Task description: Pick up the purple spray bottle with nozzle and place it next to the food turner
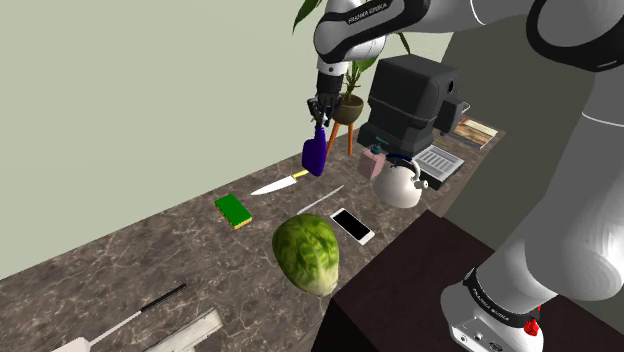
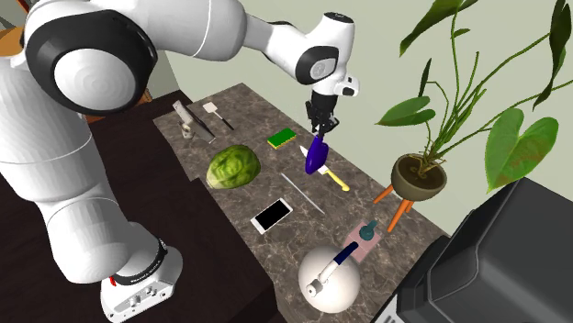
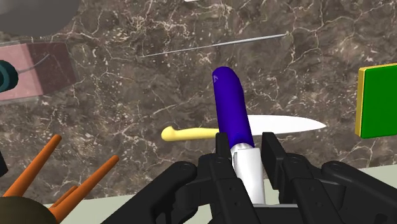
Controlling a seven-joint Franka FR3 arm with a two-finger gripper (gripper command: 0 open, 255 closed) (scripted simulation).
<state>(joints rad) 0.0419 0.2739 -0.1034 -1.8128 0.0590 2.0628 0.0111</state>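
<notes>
Black gripper clasps the purple spray bottle by its white neck.
Under the gripper spreads the dark stone counter; a green cabbage sits near it toward the stand, the food turner lies well apart, and a yellow-handled knife lies just below the hanging bottle.

You see a dark veined stone countertop running from seven o'clock toward two o'clock in the shoulder view, a plain pale green wall behind it at ten o'clock, a leafy potted plant at one o'clock.
</notes>
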